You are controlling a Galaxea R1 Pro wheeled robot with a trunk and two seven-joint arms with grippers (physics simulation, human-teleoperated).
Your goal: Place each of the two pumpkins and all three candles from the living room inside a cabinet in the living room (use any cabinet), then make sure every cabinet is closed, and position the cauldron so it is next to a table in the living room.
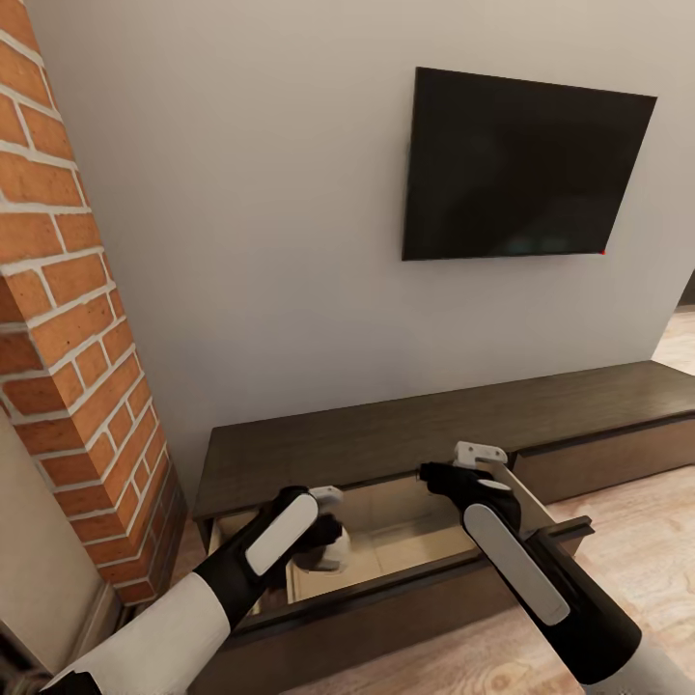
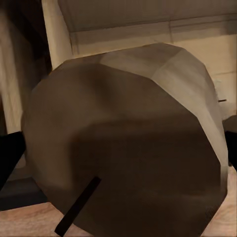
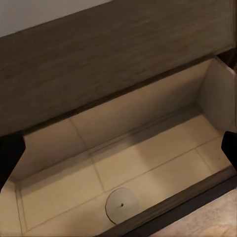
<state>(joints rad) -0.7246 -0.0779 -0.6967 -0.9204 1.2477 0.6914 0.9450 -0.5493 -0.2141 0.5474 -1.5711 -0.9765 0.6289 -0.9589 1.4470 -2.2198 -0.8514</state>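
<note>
The long dark-brown cabinet (image 1: 405, 434) runs along the wall with its left drawer (image 1: 415, 541) pulled out, showing a tan divided inside. My left gripper (image 1: 326, 545) is down in that drawer, shut on a beige candle (image 2: 123, 148) whose flat top and dark wick face the left wrist camera. My right gripper (image 1: 463, 473) hovers open above the drawer's right half with nothing between its fingers (image 3: 10, 158). In the right wrist view another candle (image 3: 122, 205) stands on the drawer floor near the front wall. No pumpkin, cauldron or table is in view.
A brick column (image 1: 68, 319) stands close on the left beside the cabinet. A black TV (image 1: 521, 164) hangs on the grey wall above. Light wood floor (image 1: 637, 541) lies in front and to the right.
</note>
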